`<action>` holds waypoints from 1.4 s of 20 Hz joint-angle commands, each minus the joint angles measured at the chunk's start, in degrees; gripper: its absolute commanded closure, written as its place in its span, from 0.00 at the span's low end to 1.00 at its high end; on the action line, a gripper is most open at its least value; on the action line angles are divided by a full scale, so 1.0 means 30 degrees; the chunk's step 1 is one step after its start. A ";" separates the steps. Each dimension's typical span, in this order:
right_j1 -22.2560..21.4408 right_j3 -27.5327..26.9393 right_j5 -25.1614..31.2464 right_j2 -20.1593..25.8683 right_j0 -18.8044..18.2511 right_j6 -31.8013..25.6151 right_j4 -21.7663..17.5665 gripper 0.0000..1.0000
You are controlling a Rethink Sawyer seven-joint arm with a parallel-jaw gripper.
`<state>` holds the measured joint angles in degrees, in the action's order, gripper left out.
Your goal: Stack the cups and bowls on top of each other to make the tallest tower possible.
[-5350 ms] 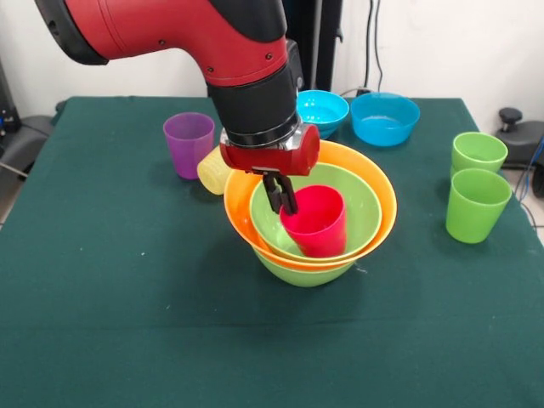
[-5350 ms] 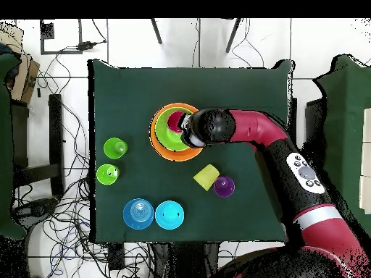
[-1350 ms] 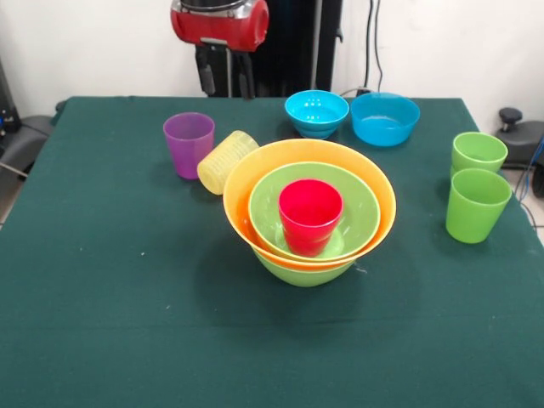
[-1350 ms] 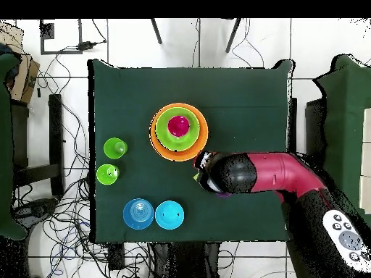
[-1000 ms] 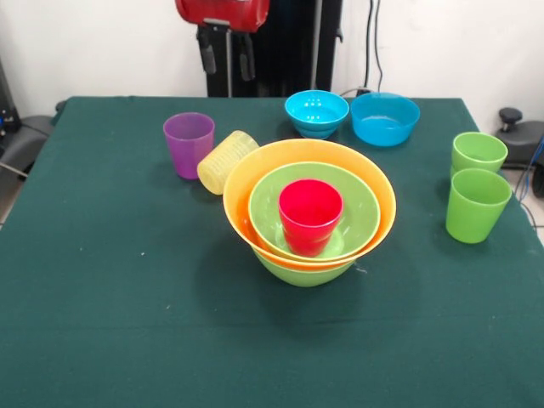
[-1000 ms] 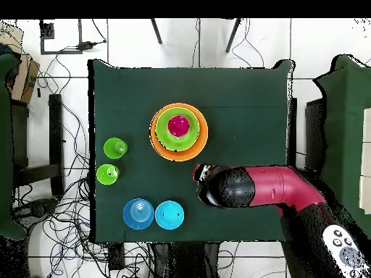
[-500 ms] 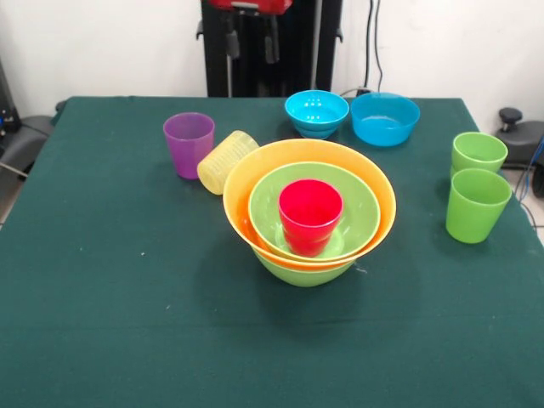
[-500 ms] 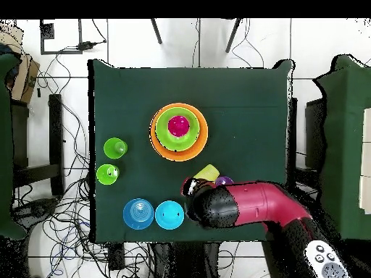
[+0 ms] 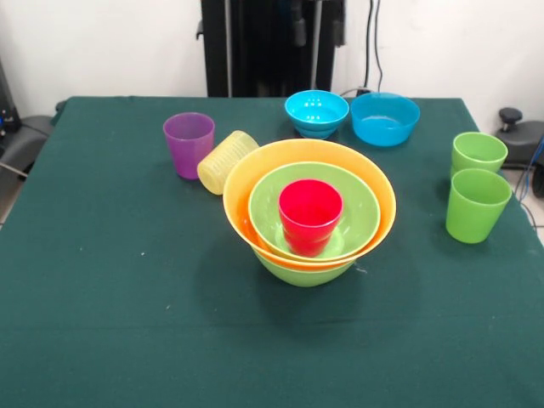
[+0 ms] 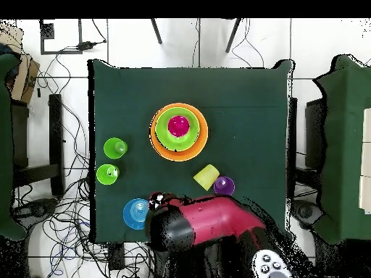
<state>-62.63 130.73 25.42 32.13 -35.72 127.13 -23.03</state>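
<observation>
Overhead view, green-clothed table (image 10: 246,101): the tower (image 10: 179,131) sits just left of centre, red cup (image 10: 178,126) upright inside a lime green bowl (image 10: 168,137), inside the large orange bowl (image 10: 201,140); the front view shows a second lime green bowl (image 9: 303,274) beneath.
- 5 o'clock of the tower: ribbed pale yellow cup (image 10: 206,176), on its side, touching the upright purple cup (image 10: 224,185).
- 8 o'clock, near the left edge: two light green cups (image 10: 114,148) (image 10: 107,174), upright, just apart.
- 7 o'clock, near the bottom edge: blue bowl (image 10: 136,213); the red and black arm (image 10: 206,223) covers its neighbour, which shows in the front view as the smaller blue bowl (image 9: 316,112).
- Gripper (image 10: 155,200): over that bowl; open; nothing seen in it.
- Open cloth: whole top strip and right half from 12 to 3 o'clock.
</observation>
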 commanded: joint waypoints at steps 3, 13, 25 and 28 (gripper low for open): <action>0.0348 0.1958 -0.2898 -0.3611 0.4200 0.5401 0.0236 0.00; 0.4052 -0.0425 -0.5176 -0.7038 0.6728 0.4763 -0.0602 0.00; 0.6647 -0.1928 -0.7210 -0.9103 0.8260 0.3652 -0.0430 0.00; 0.6433 -0.1413 -0.7736 -0.9420 0.8844 0.3941 -0.0033 0.00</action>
<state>-47.62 129.83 7.41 6.14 -11.64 131.90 -22.93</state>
